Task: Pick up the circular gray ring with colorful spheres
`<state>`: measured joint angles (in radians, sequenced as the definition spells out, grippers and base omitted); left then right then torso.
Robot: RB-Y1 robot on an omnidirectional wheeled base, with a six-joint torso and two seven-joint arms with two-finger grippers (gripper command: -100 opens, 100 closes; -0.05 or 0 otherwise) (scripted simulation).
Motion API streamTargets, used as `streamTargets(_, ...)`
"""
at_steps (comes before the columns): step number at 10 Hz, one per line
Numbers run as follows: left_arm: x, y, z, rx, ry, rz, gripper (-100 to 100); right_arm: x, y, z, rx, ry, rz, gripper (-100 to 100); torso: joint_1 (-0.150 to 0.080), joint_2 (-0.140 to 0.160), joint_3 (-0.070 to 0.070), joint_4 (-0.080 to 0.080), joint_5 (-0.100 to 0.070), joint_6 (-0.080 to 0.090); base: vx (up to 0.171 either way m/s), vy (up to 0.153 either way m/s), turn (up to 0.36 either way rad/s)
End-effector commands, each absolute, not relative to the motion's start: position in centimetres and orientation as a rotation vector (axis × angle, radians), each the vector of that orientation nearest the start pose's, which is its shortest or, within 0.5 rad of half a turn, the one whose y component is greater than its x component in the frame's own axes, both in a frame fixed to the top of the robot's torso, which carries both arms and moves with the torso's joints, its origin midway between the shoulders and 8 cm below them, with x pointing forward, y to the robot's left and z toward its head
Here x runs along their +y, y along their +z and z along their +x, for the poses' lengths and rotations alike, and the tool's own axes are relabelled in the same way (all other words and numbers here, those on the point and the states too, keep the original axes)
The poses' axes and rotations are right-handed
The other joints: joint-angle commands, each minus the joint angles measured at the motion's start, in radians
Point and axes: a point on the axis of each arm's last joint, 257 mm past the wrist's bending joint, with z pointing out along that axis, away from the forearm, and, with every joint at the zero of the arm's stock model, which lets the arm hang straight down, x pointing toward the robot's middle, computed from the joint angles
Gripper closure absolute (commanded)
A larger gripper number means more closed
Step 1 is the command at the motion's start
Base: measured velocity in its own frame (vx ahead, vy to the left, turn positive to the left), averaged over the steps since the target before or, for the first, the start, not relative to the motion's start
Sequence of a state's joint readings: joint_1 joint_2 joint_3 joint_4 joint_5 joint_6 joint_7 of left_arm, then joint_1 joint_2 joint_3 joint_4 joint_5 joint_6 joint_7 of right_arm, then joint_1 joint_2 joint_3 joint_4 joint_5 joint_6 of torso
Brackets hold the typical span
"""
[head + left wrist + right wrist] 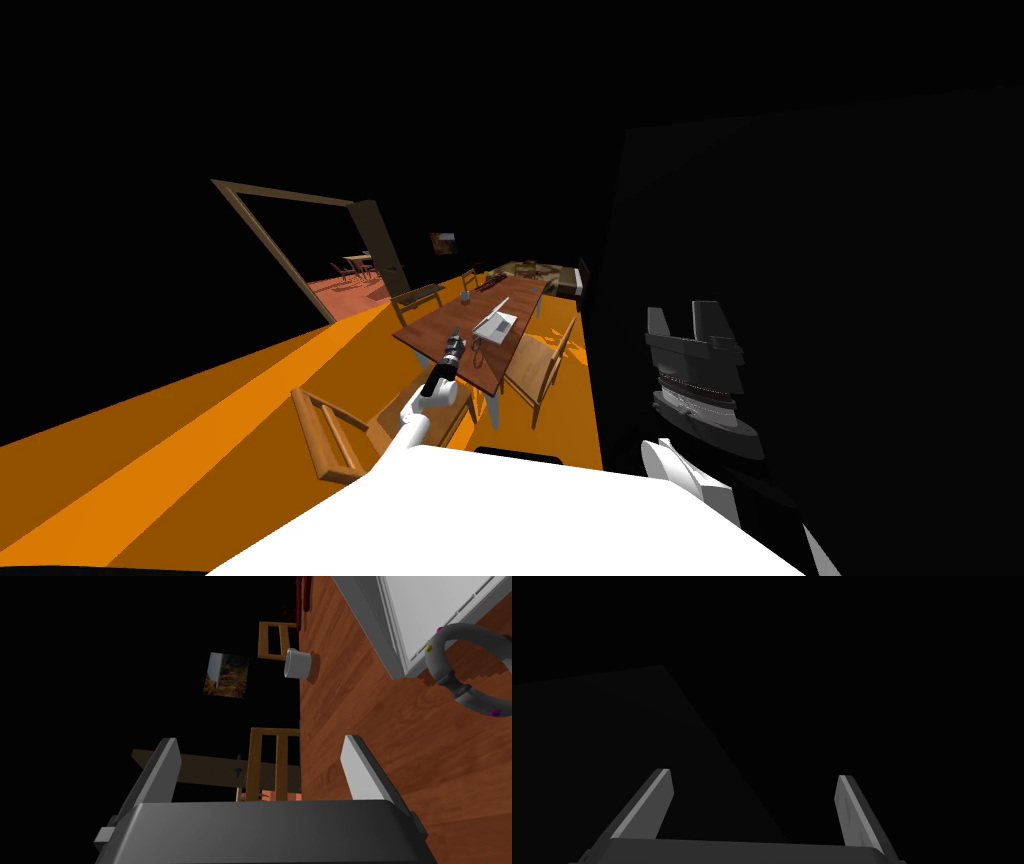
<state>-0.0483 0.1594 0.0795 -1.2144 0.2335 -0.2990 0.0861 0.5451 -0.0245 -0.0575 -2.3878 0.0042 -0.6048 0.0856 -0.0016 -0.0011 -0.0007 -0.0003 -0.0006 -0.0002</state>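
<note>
Gray ring (457, 690) with small coloured spheres is found on the wooden table (380, 741), just beside the near corner of a white flat object (430, 611). The left gripper (260, 740) is held over the table's left edge, to one side of the ring. A straight descent is judged likely to meet bare wood or shove the ring against the white object. Its fingers are spread wide, with nothing held or touched. The right gripper (685, 312) is raised at the right, equally wide and empty.

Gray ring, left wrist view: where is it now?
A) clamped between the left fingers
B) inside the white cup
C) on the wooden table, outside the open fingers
C: the gray ring lies on the wooden table, off to one side of the open left gripper, untouched.
</note>
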Motion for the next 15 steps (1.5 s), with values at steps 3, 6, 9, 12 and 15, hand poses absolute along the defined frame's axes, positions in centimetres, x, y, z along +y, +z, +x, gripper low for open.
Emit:
streamTargets(3, 33.3, -31.7, 54.6, 1.032, -1.215, -1.465, -100, -28.5, 7.6, 29.6, 0.536, 1.185, 0.456, 0, 0.0, 0.0, 0.0, 0.0, 0.0, 0.0, 0.019, -0.028, 0.008)
streamTargets(6, 33.0, -33.6, 55.7, 1.042, -1.208, -1.545, -100, -28.5, 7.6, 29.6, 0.536, 1.185, 0.456, 0, 0.0, 0.0, 0.0, 0.0, 0.0, 0.0, 0.015, -0.026, 0.005)
streamTargets(9, 33.0, -36.0, 55.7, 1.063, -1.181, -1.61, -100, -28.5, 7.6, 29.6, 0.536, 1.185, 0.456, 0, 0.001, -0.001, 0.0, 0.0, 0.0, 0.0, 0.02, -0.016, 0.002)
streamTargets(12, 32.5, -37.7, 56.4, 1.076, -1.167, -1.681, -100, -28.5, 7.6, 29.6, 0.536, 1.185, 0.456, 0, 0.001, 0.0, 0.0, 0.0, 0.0, 0.0, 0.017, -0.007, 0.002)
streamTargets(15, 32.0, -38.8, 57.2, 1.088, -1.154, -1.738, -100, -28.5, 7.6, 29.6, 0.536, 1.185, 0.456, 0, 0.002, 0.0, 0.0, 0.0, 0.0, 0.0, 0.023, 0.002, 0.0)
